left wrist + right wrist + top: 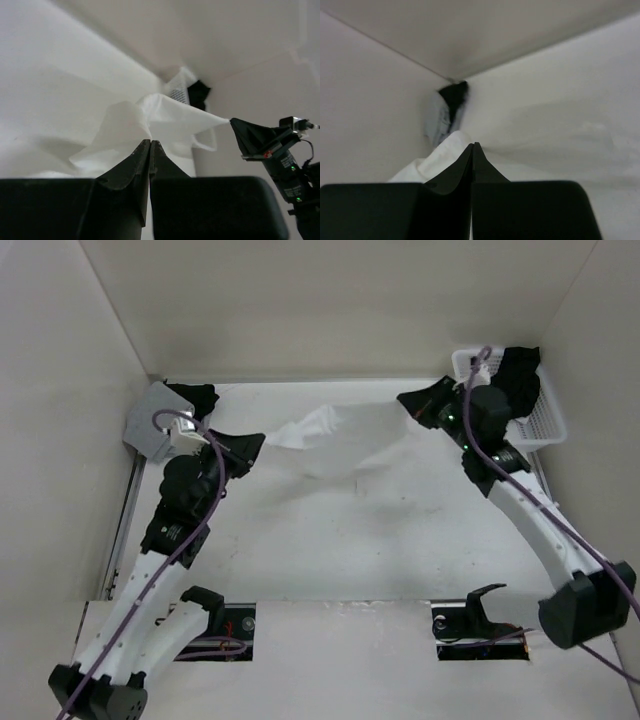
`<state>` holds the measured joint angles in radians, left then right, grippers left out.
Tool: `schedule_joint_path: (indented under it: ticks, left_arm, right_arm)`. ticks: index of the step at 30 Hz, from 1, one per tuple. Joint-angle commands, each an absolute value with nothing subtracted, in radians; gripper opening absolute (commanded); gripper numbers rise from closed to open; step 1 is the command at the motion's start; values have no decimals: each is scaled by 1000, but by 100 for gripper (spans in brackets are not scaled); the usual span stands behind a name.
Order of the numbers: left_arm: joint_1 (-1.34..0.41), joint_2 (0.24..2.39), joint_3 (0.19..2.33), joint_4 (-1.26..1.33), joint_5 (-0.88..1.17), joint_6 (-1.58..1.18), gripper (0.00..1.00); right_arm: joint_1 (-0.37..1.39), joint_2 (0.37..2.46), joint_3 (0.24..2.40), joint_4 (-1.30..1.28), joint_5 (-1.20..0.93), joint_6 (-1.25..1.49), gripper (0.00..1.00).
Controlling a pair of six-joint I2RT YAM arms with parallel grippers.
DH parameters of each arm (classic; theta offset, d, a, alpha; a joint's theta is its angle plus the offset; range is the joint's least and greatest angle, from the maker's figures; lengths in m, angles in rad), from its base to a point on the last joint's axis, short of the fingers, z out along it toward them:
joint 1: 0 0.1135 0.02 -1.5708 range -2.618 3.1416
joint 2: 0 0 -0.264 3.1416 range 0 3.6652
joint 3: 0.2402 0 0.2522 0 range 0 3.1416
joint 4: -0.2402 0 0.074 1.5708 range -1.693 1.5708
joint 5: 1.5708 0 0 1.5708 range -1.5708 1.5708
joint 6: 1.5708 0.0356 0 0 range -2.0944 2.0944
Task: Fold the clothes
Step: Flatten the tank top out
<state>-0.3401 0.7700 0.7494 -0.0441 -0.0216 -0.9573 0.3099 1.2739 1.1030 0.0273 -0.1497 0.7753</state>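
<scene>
Left gripper (258, 443): jaws pressed together, and I see no gap from its own wrist camera (150, 143). A bunched edge of the white garment (340, 435) sits right at the tips and looks pinched there.

Right gripper (408, 402): jaws together too, meeting in a thin line in its wrist view (473, 146). A fold of the white garment (442, 155) comes out on the left of the fingers. From the left wrist I see the right gripper (234, 123) with a corner of the white garment (165, 117) drawn to a point at its tip. I read that as clamped on that corner.

From overhead, the garment is strung between the two grippers over the far half of the table (400, 540). It is narrow and twisted toward the left end and wider toward the right, with the lower edge sagging. I can't tell whether that edge touches the tabletop.

Other items:
- A white basket (548, 425) stands in the far right corner, just behind the right wrist, with a black garment (518, 370) draped in it.
- A grey garment (150, 425) lies in the far left corner with a dark cloth (197, 396) against it, just behind the left gripper.
- Both piles are apart from the white garment.
</scene>
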Motion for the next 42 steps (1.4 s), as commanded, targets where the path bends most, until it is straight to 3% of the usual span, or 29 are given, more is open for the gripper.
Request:
schedule_joint_path:
  ticks: [1,6,11,16,21,24,28,33,37,39,42]
  left_arm:
    - [-370,623,856,29,-31,-913,0]
    - [-334,483,721,-52,-41,-907,1]
    - [-298,414,465,-89,-26,-913,1]
    - [-214,426,259,-19,-14,-923,1]
    - [-154,502,221,57,40,-928,1]
    - [-140,502,238,58,40,-927,1]
    - [-159,499,270,64,41,-911,2]
    - [-166,473,253,63,44,-904,2]
    - [-153,466,235,61,49,-902,2]
    - [-150,483,232,69,51,-902,2]
    - [-146,514,222,93,51,-902,2]
  right_arm:
    - [321,1103,1131,0,-186,744,1]
    - [340,873,857,8,-215,822,1]
    - [308,819,631,31,-215,859,1]
    - [174,1102,647,169,-230,845,1]
    - [139,1526,938,189,-248,808,0]
    - [148,1595,1040,175,-242,804,0]
    - [205,1456,964,166,-213,779,0]
    - [336,1055,677,75,-147,770,0]
    - [419,795,580,-67,-111,787,0]
    - [423,761,566,-92,-103,793,1]
    - [392,885,568,-46,-97,773,1]
